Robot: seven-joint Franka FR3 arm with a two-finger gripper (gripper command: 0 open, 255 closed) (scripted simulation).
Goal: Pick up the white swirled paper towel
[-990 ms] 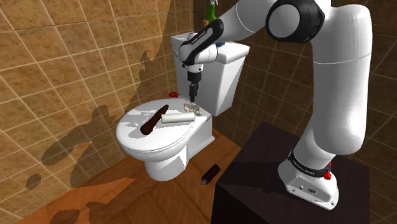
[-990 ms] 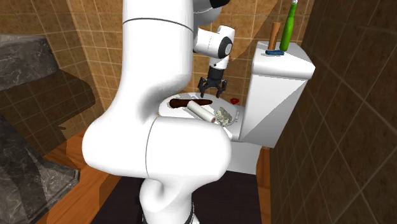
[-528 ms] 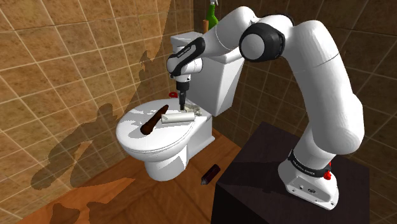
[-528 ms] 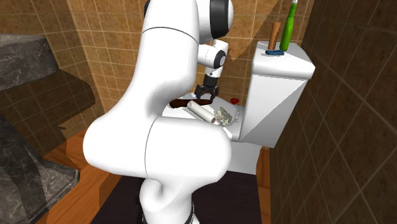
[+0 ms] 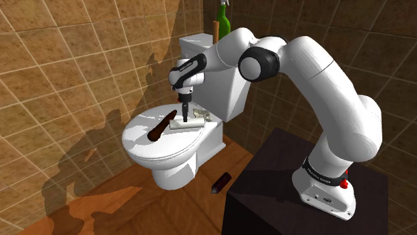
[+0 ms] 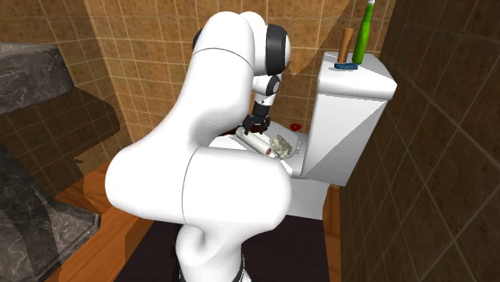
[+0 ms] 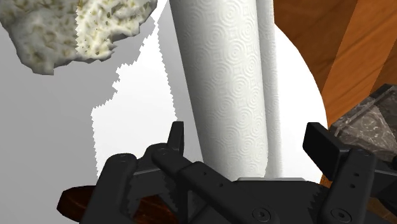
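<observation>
The white swirl-embossed paper towel roll [image 7: 222, 89] lies on its side on the shut white toilet lid [image 5: 150, 145]. It also shows as the roll [image 5: 188, 123] in the shoulder view and the roll [image 6: 256, 143] in the second exterior view. My black gripper [image 7: 251, 143] is open and low over it, one finger [image 7: 176, 137] on each side of the roll, which sits nearer this finger. The pads do not clasp it. From the side, the gripper [image 5: 183, 112] points straight down at about the middle of the roll; the gripper [image 6: 255, 128] is partly hidden behind my arm.
A dark brown stick [image 5: 160, 128] lies on the lid beside the roll. A pale lumpy sponge-like lump [image 7: 83, 25] rests near the tank. A green bottle [image 6: 362, 32] and a brown-handled item [image 6: 344, 42] stand on the tank. Another brown object [image 5: 220, 182] lies on the wooden floor.
The gripper has moved toward the shoulder view's left and come down from above the tank-side lump to the roll. The roll and the other items have not moved.
</observation>
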